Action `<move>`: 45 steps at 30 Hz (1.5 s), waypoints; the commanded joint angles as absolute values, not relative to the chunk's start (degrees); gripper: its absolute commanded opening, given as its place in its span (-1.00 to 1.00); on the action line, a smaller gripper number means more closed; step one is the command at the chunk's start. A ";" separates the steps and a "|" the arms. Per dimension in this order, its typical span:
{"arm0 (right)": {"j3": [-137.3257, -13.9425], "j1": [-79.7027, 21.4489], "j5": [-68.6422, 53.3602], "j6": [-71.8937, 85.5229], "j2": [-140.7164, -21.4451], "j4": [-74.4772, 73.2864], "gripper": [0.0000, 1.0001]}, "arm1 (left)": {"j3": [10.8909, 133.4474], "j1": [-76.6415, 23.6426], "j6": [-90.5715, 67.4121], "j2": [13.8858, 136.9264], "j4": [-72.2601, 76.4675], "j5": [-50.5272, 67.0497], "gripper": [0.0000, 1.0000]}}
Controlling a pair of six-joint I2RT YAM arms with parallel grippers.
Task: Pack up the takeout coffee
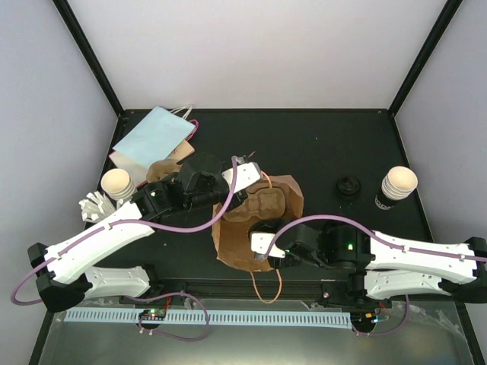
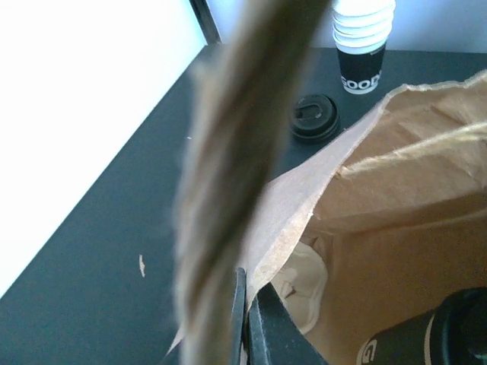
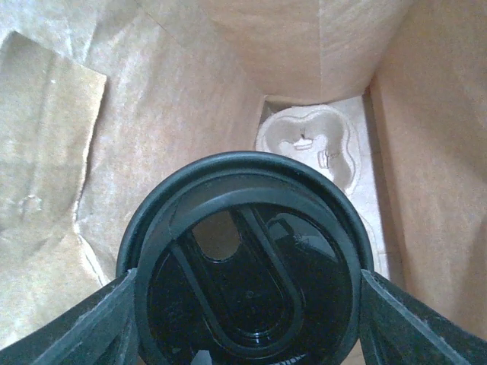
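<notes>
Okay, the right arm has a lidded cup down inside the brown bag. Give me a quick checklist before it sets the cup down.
1. Right gripper grips the lidded cup, one finger on each side: ok.
2. Lid on the cup: ok.
3. Left gripper shut on the rim of the brown bag, mouth open: ok.
4. Pulp carrier lies at the bag's bottom, visible pockets empty: ok.
5. Cup lined up over a pocket: cannot tell.
</notes>
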State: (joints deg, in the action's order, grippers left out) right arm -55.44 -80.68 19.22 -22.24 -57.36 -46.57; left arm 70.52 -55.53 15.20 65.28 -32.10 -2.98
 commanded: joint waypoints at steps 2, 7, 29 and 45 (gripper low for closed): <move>-53.66 -81.18 24.88 -24.87 -57.77 -42.30 0.00 | 75.53 -55.77 19.09 66.42 -28.92 -5.93 -0.97; -50.62 -81.00 32.94 -27.92 -58.77 -34.50 -0.01 | 74.88 -55.79 23.19 66.74 -25.38 -7.64 -0.97; -42.28 -82.97 34.98 -32.11 -62.58 -25.84 -0.06 | 65.06 -59.37 16.79 60.67 -26.53 -4.67 -0.97; -41.92 -82.09 42.20 -32.52 -59.85 -24.81 -0.06 | 67.17 -61.69 17.21 61.70 -27.61 -6.74 -0.97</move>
